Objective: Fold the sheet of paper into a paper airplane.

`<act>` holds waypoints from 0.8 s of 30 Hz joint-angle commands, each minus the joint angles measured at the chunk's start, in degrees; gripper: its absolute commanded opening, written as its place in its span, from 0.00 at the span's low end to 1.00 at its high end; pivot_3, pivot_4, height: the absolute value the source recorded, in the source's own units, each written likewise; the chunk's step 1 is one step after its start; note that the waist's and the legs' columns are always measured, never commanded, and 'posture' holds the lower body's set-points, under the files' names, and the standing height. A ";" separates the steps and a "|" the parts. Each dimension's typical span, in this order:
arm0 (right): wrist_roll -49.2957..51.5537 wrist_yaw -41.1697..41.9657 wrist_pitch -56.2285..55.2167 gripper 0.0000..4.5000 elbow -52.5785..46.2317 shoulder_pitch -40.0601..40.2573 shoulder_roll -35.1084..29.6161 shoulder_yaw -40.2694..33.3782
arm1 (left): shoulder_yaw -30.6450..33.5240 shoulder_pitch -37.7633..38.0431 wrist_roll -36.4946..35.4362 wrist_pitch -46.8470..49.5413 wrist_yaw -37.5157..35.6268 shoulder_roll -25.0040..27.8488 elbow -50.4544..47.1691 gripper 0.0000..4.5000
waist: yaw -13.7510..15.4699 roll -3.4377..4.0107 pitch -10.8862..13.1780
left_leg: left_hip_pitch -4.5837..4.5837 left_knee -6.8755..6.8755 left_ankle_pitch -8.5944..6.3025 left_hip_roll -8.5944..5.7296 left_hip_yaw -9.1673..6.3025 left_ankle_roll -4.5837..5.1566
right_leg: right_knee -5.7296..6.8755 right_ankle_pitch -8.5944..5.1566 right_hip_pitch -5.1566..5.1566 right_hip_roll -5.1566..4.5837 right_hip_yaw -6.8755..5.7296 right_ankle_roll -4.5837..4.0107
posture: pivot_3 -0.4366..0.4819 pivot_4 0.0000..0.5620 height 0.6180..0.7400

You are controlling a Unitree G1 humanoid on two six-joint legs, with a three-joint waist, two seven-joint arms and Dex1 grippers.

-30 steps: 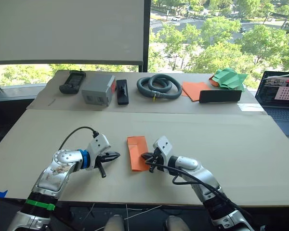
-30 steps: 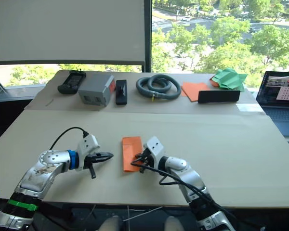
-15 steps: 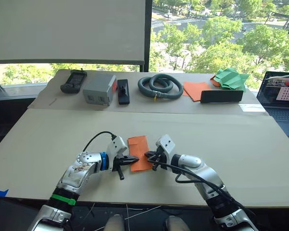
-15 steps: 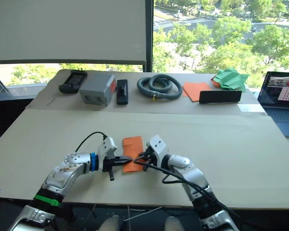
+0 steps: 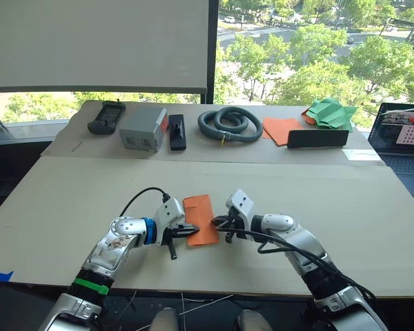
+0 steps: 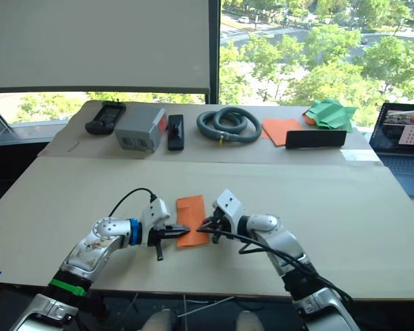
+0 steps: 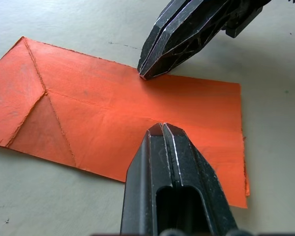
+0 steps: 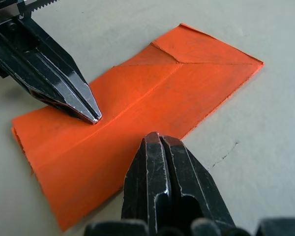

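Sheet of paper (image 5: pixel 201 218): bright orange, folded to a narrow strip with diagonal creases at its far end, lying flat on the near table (image 5: pixel 345 207), between my two claws.

Change logged: a second ago my left gripper (image 5: pixel 190 232) hung well off to the left of the strip; it has since swung in, and its tip now rests well inside the strip, near the lengthwise crease. My right gripper (image 5: pixel 218 223) was already at the right edge and has barely moved. The strip has kept its slight tilt, its near end still angled toward my right.

Left gripper, state: fingers (image 7: pixel 162 142) pressed together, nothing between them, tip down on the paper.

Right gripper, state: fingers (image 8: pixel 160 147) likewise together and empty, tip at the right long edge.

In the wrist views the two tips face each other across part of the strip's width, near but apart, with a lengthwise crease running between them.

Reading: both tips are pinning or pressing, not lifting. I judge that I am set either to flatten the centre crease or to hold the strip for the next wing fold. No pointed nose or wings are formed yet, so the airplane is at an early stage.

Risk: closed tips on thin paper may skid and turn it.

Also on hand, far table: spare orange sheets (image 5: pixel 279 129), green paper shape (image 5: pixel 328 112), coiled hose (image 5: pixel 228 124), grey box (image 5: pixel 142 129).
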 commanded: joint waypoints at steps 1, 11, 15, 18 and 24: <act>-2.21 -0.20 -1.71 0.01 5.25 -2.12 1.11 1.04 | -1.98 1.94 1.78 1.32 -0.23 0.81 0.17 0.00 | -0.01 0.01 0.00 | 0.00 0.00 0.00 0.00 0.00 0.00 | 0.00 0.00 0.00 0.00 0.00 0.00 | 0.48 0.27 0.79; -4.88 -2.19 -7.81 0.01 22.20 -11.56 4.77 -1.11 | -1.82 2.92 1.60 2.62 0.07 1.61 -2.19 0.00 | -0.10 0.05 -0.02 | 0.02 -0.01 0.00 0.01 0.00 0.00 | 0.02 0.00 0.01 0.00 0.00 -0.01 | 0.48 0.27 0.79; -5.52 -2.12 -10.48 0.01 27.61 -14.83 6.04 -1.19 | -1.93 3.04 1.63 2.83 0.16 1.71 -2.52 0.00 | -0.17 0.08 -0.03 | 0.03 -0.02 0.00 0.01 0.00 0.00 | 0.04 0.00 0.00 0.01 0.00 -0.01 | 0.48 0.27 0.79; -6.12 -1.93 -11.96 0.01 30.60 -16.55 7.14 -1.50 | -2.00 3.07 1.73 2.90 0.28 1.72 -2.61 0.00 | -0.21 0.08 -0.03 | 0.03 -0.02 0.00 0.01 -0.01 0.00 | 0.07 0.00 -0.01 0.01 0.00 -0.01 | 0.48 0.27 0.79; -7.08 -2.57 -14.68 0.01 37.27 -19.84 9.29 -2.60 | -1.95 3.41 1.92 2.88 0.62 1.94 -3.01 0.00 | -0.29 0.10 -0.02 | 0.04 -0.02 0.00 0.01 0.00 0.00 | 0.12 -0.01 -0.01 0.02 0.01 -0.02 | 0.48 0.27 0.79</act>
